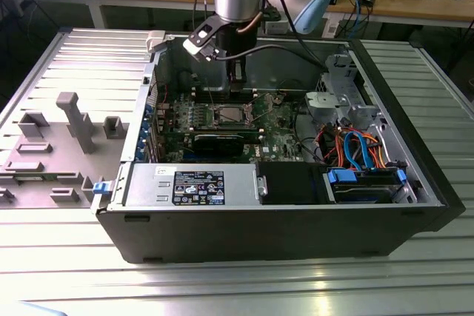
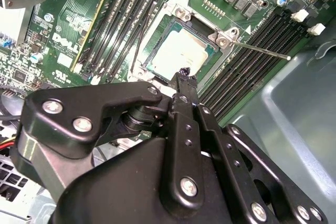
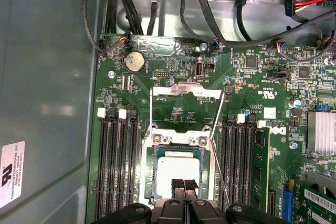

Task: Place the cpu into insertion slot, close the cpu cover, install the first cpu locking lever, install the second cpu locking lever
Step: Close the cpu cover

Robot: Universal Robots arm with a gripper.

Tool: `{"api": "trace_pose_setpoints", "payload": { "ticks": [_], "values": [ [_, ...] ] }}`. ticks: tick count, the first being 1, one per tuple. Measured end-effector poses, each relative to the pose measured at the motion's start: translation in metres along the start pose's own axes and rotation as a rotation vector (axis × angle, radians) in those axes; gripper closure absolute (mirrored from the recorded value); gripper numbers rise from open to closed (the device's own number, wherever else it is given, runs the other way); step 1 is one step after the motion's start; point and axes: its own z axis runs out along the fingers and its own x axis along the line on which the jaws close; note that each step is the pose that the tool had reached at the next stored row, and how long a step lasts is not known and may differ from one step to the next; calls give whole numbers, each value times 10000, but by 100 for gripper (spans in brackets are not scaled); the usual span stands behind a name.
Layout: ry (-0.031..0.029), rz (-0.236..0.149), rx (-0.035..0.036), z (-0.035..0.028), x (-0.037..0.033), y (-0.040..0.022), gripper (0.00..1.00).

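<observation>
Black pincer point(image 3: 184, 184) dead centre in the first wrist view, coming straight down into the open case point(image 1: 296, 234) in the exterior view. Right under the tips: the cpu point(image 3: 178, 169), a small flat square chip with a pale silvery-tan metal face, lying level. Already seated in the insertion slot point(image 3: 146, 174), silver rim around it and green motherboard point(image 3: 247, 82) beyond that. Pincer tips pressed together, no gap, nothing pinched, parked over one edge of the chip. Can't tell whether actually touching the metal or hanging just above it. Same deal in the second wrist view, closed tips over the edge of the pale square.

Moving outward: cpu cover point(image 3: 186, 91) swung open, a thin silver frame with a big square cut-out, beyond the chip from the pincer and clear of it. Thin wire locking lever point(image 2: 262, 51) unlatched, sticking out across the black memory slots point(image 2: 247, 69). Whole case lying on its side on a ribbed metal surface point(image 1: 222, 286).
</observation>
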Motion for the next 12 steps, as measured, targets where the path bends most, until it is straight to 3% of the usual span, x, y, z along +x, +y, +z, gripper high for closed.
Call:
{"api": "trace_pose_setpoints", "payload": {
  "ticks": [12],
  "values": [
    [-1, 0, 0, -26, -1, 1, 89]
  ]
}}
